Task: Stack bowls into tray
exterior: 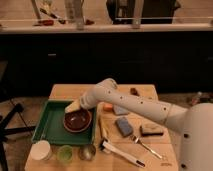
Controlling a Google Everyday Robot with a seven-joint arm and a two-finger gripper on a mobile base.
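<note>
Down in the lower left of the frame, the red-brown bowl (pixel 77 121) sits upright, mouth up, in the right half of the green tray (pixel 47 128). Being round, it has no long axis. The gripper (pixel 73 106) hangs at the bowl's upper-left rim.
</note>
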